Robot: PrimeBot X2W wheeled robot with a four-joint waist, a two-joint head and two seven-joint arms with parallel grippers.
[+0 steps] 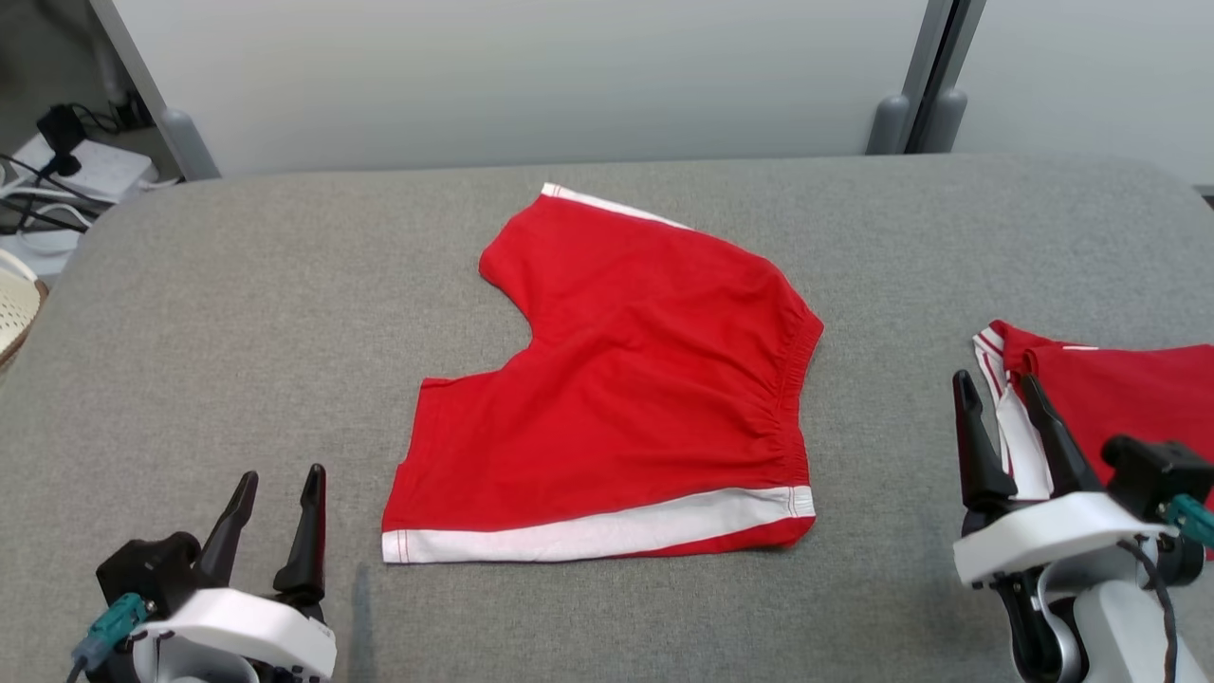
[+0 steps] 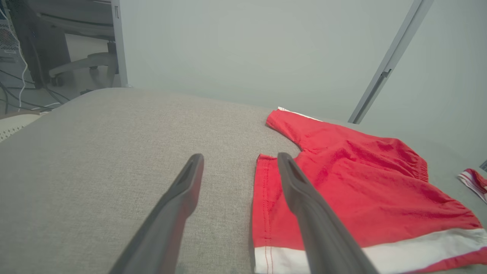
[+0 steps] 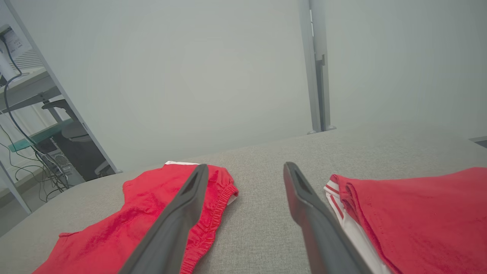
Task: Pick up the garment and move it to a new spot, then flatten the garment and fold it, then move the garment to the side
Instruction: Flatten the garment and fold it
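Left gripper (image 1: 283,472), its two dark fingers spread wide and holding nothing, sits just off the shorts' nearest leg hem, on the robot's side of the red shorts (image 1: 645,398). Right gripper (image 1: 997,378), also spread open and empty, sits apart from the shorts on their waistband side, close beside a second red garment with white trim (image 1: 1119,389). The red shorts lie spread out in the middle of a grey fabric-covered table (image 1: 237,313). Both legs point toward the left gripper and the gathered elastic waistband (image 1: 795,398) faces the right gripper. A white side stripe (image 1: 588,533) runs along the edge nearest the robot.

The shorts look like thin, light jersey cloth: soft, limp and likely to drag and wrinkle on the rough table cover. They should sag from any single pinch, so two holds seem wiser. Good places appear to be the stitched leg hem for the left gripper and the thicker waistband end for the right gripper, where the doubled cloth gives the fingers more to bite
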